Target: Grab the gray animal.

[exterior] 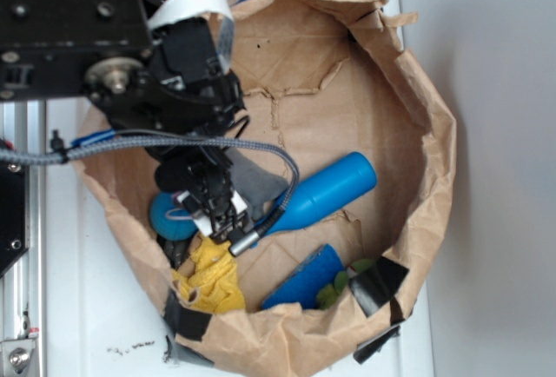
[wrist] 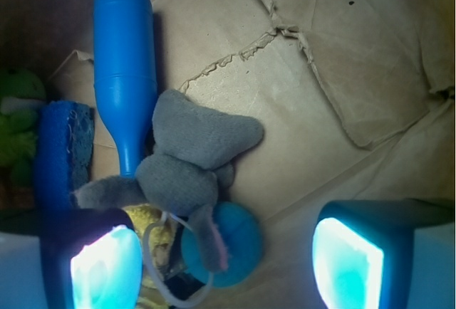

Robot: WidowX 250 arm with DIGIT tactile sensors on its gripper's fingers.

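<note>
The end effector [wrist: 228, 259] is hovering with its fingers spread apart, gripping nothing, over the gray animal [wrist: 189, 159]. The toy is lying on the brown paper bin's [exterior: 417, 90] floor, touching the neck of the blue bottle [wrist: 126, 60] and overlapping the teal ball [wrist: 231, 245].

We look steeply down from overhead, well back, wrist view close, facing down past gripper [wrist: 226, 266], both sharing bottle [exterior: 326, 193].

A white tabletop [exterior: 104, 316] meets a plain pale gray wall [exterior: 495, 47] in soft light.
</note>
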